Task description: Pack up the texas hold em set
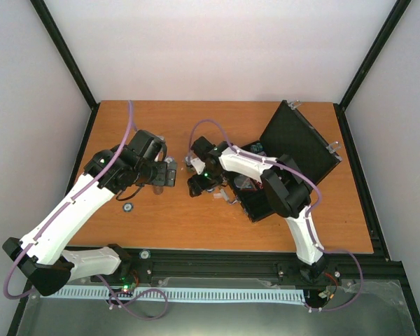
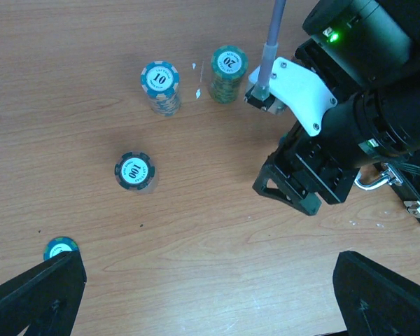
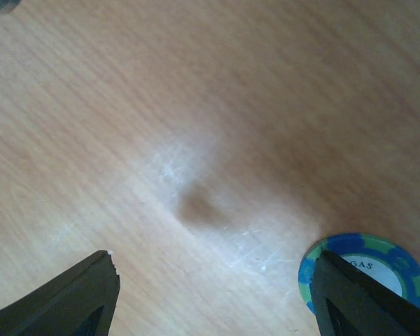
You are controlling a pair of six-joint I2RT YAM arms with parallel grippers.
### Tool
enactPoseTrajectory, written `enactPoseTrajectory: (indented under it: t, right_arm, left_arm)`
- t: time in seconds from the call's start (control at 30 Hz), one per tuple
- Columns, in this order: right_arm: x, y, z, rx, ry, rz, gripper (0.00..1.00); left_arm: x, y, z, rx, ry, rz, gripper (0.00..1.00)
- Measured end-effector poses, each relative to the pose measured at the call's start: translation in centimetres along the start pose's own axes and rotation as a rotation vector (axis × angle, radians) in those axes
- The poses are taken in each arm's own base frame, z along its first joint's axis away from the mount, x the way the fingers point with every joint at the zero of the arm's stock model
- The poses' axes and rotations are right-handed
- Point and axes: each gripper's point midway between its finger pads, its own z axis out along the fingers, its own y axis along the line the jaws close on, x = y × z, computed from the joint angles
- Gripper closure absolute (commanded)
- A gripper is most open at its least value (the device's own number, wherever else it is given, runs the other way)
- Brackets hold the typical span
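Right end effector [image 3: 215, 280] hangs low over the counter [image 3: 196, 105] with its jaws apart and nothing between them, and that's my worry. The blue and green chip [image 3: 385, 262] sits at the lower right of the wrist view, half tucked under one finger [image 3: 357, 308] instead of in the gap. If it closes from here, I'd guess it either shoves the chip sideways or clips the edge and flips it. A flat chip on bare wood is slippery to pinch anyway, so it probably wants centring first.

Left end effector [image 2: 208, 280] is spread wide, grasping nothing, hovering near the right one. In its view the right arm fills the upper right. The 20 stack [image 2: 228, 73] stands just beside that arm's cable, with the 10 stack [image 2: 160, 87] near it and the 100 stack [image 2: 134, 171] lower down. Any swing of that wrist could topple the 20s and scatter them. Both arms crowd the middle of the top view too, so a bump looks possible.

Case [image 1: 299, 143] lies open at the right of the top view, not far from the stacks, so every chip faces only a short carry where it could get dropped
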Motion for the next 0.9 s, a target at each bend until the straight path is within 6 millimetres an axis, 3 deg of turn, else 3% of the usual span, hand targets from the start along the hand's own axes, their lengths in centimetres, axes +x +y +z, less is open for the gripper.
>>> enactPoseTrajectory:
  t: [0.23, 0.37, 0.5, 0.7, 0.9]
  right_arm:
    - [1.8, 2.1, 0.1, -0.042, 0.045, -0.011, 0.23]
    - [2.2, 2.7, -1.0, -0.021, 0.040, -0.022, 0.20]
    - [1.5, 3.0, -3.3, 0.010, -0.008, -0.033, 0.01]
    - [0.5, 1.7, -4.6, 0.114, -0.044, -0.048, 0.00]
    - [0.9, -0.4, -2.1, 0.189, 0.023, -0.043, 0.00]
  left_arm:
    - [0.1, 0.0, 0.2, -0.001, 0.003, 0.000, 0.00]
    - [0.5, 0.1, 0.6, -0.008, 0.017, 0.004, 0.00]
    - [0.7, 0.1, 0.7, -0.009, 0.021, 0.005, 0.00]
    - [0.7, 0.1, 0.7, -0.008, 0.021, 0.005, 0.00]
    - [0.7, 0.0, 0.9, -0.008, 0.027, 0.006, 0.00]
